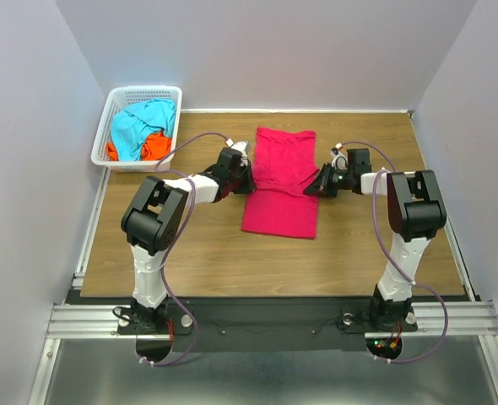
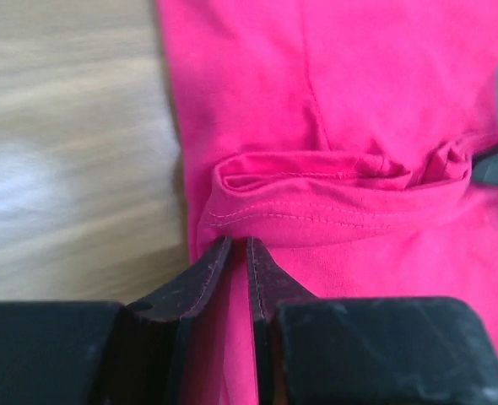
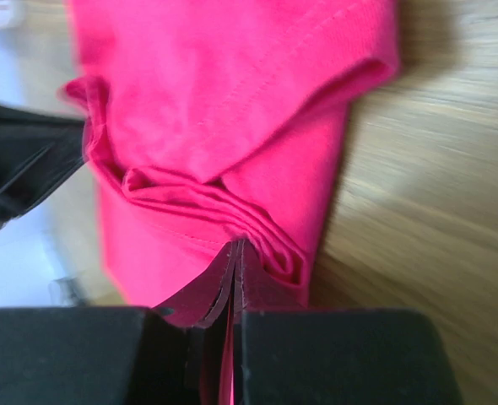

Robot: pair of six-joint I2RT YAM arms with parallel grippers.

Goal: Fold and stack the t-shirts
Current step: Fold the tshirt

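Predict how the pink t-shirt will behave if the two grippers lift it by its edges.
Probably floppy: the pink t-shirt bunches into soft folds where the left gripper and right gripper pinch its edges. It would likely sag between them. It looks thin and light, so slipping seems unlikely.

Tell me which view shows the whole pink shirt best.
Top external: the entire crimson-pink t-shirt shows, lying on the table. Left wrist shows only a bunched fold at its edge; right wrist only layered folds at the opposite edge.

Lab: walled table (image 1: 232, 253), aluminium rails (image 1: 89, 319)
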